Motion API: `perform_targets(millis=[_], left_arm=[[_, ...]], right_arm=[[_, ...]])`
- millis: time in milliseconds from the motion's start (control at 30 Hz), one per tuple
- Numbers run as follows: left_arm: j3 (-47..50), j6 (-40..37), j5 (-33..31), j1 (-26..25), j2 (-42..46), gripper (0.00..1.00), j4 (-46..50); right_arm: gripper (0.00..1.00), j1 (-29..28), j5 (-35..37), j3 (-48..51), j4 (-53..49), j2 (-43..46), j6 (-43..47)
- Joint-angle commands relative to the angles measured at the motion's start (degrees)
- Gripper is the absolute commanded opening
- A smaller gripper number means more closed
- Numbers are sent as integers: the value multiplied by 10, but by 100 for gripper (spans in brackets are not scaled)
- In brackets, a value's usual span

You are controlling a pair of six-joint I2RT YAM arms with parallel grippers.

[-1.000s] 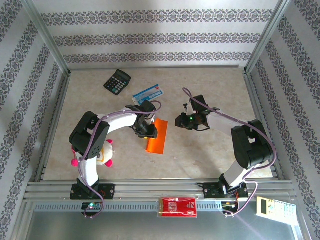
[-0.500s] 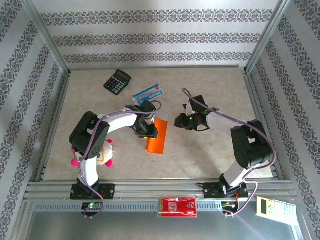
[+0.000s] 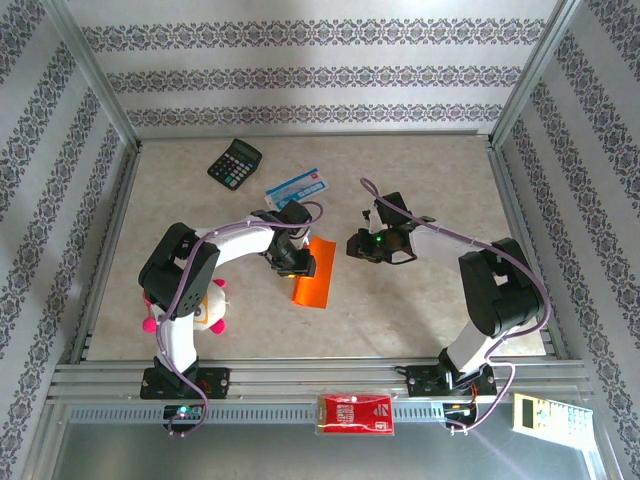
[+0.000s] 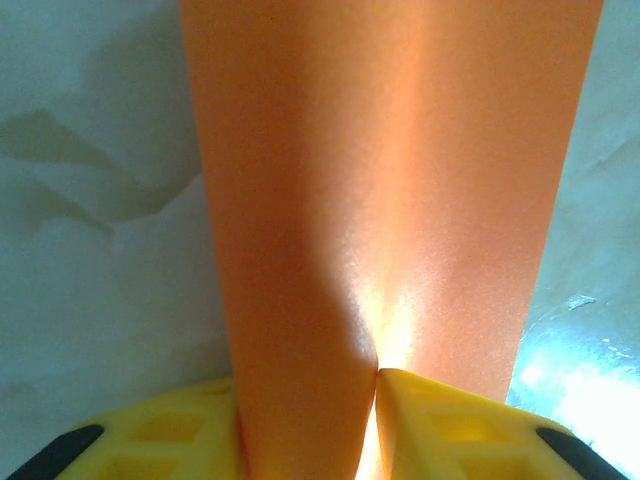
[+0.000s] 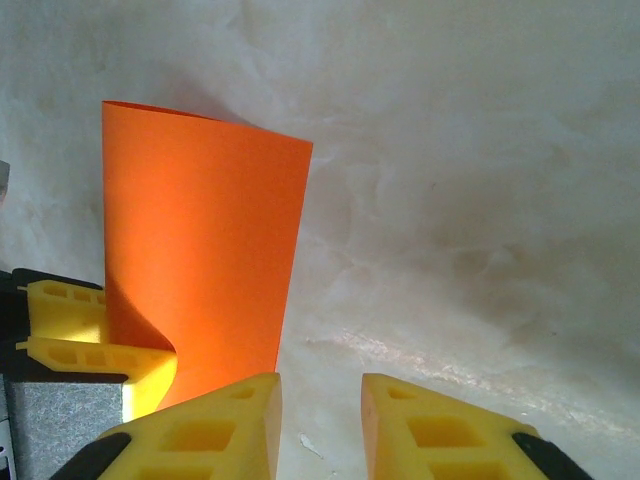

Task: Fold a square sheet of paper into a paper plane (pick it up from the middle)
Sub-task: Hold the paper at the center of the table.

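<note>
The square sheet of paper (image 3: 313, 277) is bright orange and bent over into a long strip, with one end resting on the table. My left gripper (image 3: 299, 262) is part open at the middle of its left side. In the left wrist view the paper (image 4: 390, 180) runs away from the yellow fingertips (image 4: 460, 430), lying between them. My right gripper (image 3: 353, 244) hovers just right of the sheet, apart from it. In the right wrist view its jaws (image 5: 320, 425) stand open over bare table, with the paper (image 5: 200, 250) to their left and the left gripper's fingers (image 5: 70, 330) part open at the paper's left side.
A black calculator (image 3: 234, 162) and a blue-and-white packet (image 3: 297, 186) lie behind the left gripper. A plush toy (image 3: 205, 308) sits by the left arm's base. A red packet (image 3: 354, 413) and a pale keypad device (image 3: 545, 412) rest on the front rail.
My right gripper has crept slightly left, toward the paper. The left gripper and the sheet have stayed put.
</note>
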State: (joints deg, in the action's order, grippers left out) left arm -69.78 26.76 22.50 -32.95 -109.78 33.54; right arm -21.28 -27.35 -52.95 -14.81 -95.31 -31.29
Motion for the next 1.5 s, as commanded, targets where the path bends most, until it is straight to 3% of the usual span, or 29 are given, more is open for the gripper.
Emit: perform_targets(millis=[0,500,900,1467], left_arm=[[20,-8,-47,3,-36,38,38],[19,-9,-48,3,-39,37,37],[22,-8,-47,3,-39,37,36],[21,-8,-48,3,-39,37,36]], right_arm=[[28,-4,-1,-2,5,-6,-4],[26,-14,-14,1,20,-9,-21],[3,-42,-88,24,136,-52,-116],[0,-78,-92,16,167,-106,-145]])
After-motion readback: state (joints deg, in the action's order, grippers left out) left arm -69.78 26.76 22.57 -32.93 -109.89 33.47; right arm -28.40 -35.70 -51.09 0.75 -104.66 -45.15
